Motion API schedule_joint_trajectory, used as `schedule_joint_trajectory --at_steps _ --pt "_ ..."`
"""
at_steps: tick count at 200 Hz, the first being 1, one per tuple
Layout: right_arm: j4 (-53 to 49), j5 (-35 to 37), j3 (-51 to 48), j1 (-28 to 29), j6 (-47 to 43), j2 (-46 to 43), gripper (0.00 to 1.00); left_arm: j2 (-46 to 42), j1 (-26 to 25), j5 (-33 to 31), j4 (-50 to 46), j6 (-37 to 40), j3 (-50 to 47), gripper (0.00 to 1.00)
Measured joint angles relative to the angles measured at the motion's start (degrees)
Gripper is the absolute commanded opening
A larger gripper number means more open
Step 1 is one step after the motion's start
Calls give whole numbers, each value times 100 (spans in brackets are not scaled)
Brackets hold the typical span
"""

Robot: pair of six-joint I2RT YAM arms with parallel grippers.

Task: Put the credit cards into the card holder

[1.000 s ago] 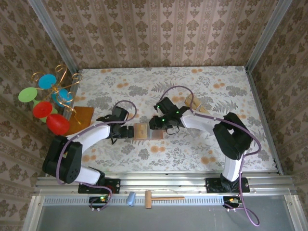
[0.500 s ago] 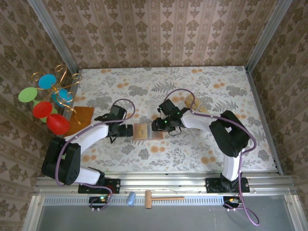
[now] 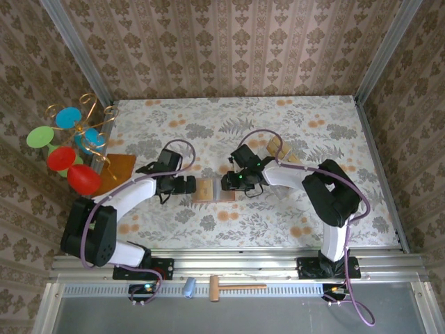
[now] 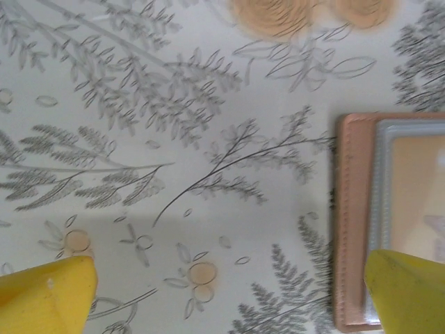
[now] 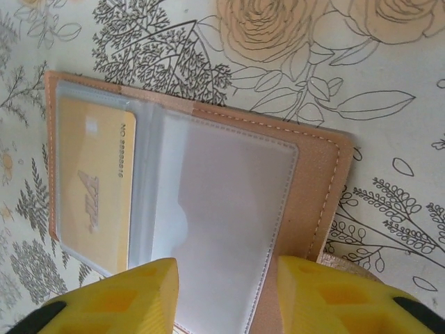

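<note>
The card holder [image 3: 212, 190] lies open and flat on the flowered table between my two grippers. In the right wrist view its left clear pocket holds one gold credit card [image 5: 94, 188], and the right clear pocket [image 5: 219, 223] is empty. My right gripper [image 5: 226, 296] hovers over that empty pocket, open, with nothing between its fingers. My left gripper [image 4: 226, 292] stands wide open over bare table, its right fingertip [image 4: 407, 289] above the card holder's [image 4: 353, 223] left edge. More credit cards [image 3: 279, 149] lie in a loose pile behind the right arm.
An orange-brown flat board [image 3: 115, 172] lies at the table's left edge, next to a wire stand with coloured discs [image 3: 66, 142]. A wooden mallet [image 3: 233, 286] and a blue cylinder [image 3: 188, 287] rest on the front rail.
My left gripper has hardly moved from the card holder's left edge. My right gripper has shifted slightly over the holder's right half, and its jaws have widened and narrowed again.
</note>
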Motion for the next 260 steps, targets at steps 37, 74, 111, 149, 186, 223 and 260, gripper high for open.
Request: schedule_joint_trajectory --at_steps 37,74,111,149,186,223,260 --pt "-155 136 -9 57 -164 -219 10 205 74 518 431 -4 186 100" --pt "-354 348 -9 254 -293 -256 3 494 120 1029 876 -61 214 100" --pt "-363 415 -9 380 -295 -254 1 592 179 1425 1259 -232 214 100" --pt "-269 444 -105 382 -293 -210 0 750 181 1707 1558 -367 212 100" --pt "-63 448 -361 365 -247 -105 0 863 181 1904 1851 -533 205 100" --pt "136 431 -470 356 -179 -120 0 981 177 2022 2107 -658 140 100" --pt "201 426 -514 356 -162 -138 0 1156 140 2052 2247 -715 129 100"
